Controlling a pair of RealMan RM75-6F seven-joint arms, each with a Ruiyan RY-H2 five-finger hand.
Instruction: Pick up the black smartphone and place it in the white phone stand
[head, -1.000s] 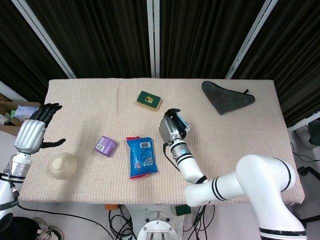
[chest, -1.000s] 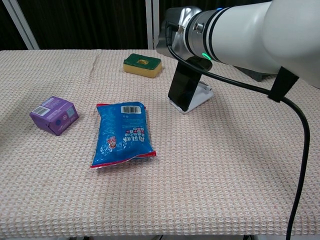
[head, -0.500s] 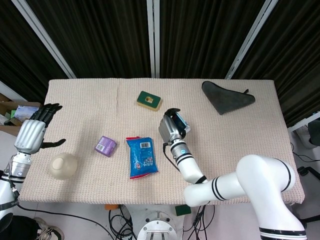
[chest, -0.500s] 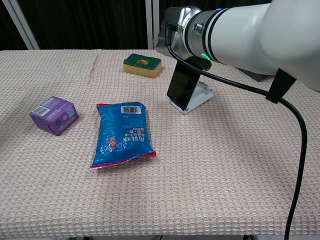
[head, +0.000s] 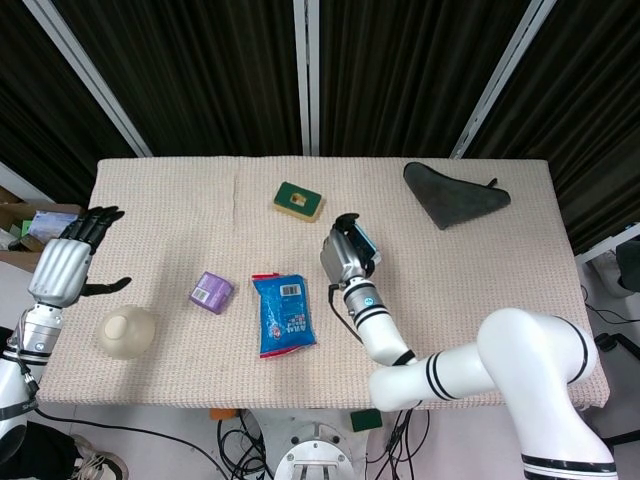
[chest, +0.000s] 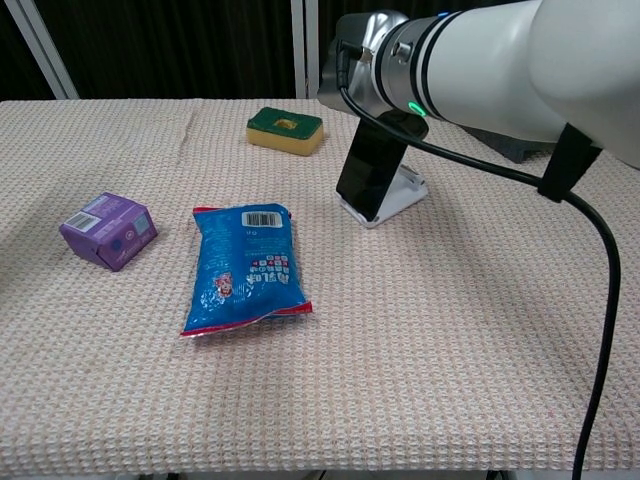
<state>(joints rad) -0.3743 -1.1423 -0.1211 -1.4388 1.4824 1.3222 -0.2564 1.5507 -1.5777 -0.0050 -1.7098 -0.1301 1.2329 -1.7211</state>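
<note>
Sat propped in the white phone stand (chest: 398, 197), the black smartphone (chest: 371, 171), upper end hidden under the right hand (head: 347, 253). Possibly gripped yet; impossible to tell from either view. Could have tipped phone or stand with a careless withdrawal. Lay close by: green sponge (chest: 285, 129) and blue snack bag (chest: 247, 264). Open cloth rightward. Hung idle, fingers apart, off the left edge: left hand (head: 70, 263).
</note>
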